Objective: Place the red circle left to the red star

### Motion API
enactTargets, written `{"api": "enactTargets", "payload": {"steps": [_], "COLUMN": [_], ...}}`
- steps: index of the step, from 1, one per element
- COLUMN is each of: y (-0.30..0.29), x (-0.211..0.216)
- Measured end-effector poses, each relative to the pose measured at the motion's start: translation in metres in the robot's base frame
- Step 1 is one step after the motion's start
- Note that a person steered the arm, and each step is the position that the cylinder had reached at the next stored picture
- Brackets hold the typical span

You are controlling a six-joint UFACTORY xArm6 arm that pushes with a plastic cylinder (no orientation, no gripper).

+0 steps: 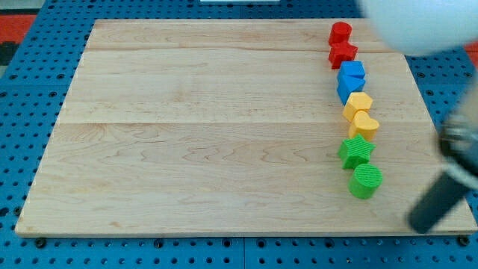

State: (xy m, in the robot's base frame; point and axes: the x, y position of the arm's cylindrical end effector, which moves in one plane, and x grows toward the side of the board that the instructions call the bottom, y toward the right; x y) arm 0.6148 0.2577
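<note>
The red circle [340, 33] sits at the view's top right of the wooden board [202, 127], touching the red star [343, 54] just below it. Both head a column of blocks running down the board's right side. My tip [417, 223] is at the view's bottom right, near the board's corner. It is to the right of and a little below the green circle [365, 181], apart from it, and far from both red blocks.
Below the red star the column continues with two blue blocks [351, 79], a yellow block [358, 103], a yellow heart [364, 124] and a green star [356, 150]. A blurred white arm part [418, 22] fills the top right corner. Blue pegboard [30, 112] surrounds the board.
</note>
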Motion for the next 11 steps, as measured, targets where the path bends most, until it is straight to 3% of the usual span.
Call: {"api": "enactTargets", "payload": {"steps": [1,2,4,5,6,7,11], "y": [0.037,0.085,0.087,0.085,0.070,0.076,-0.016], "x": [-0.006,-0.070,-0.237,-0.273,-0.301,-0.301,-0.366]}}
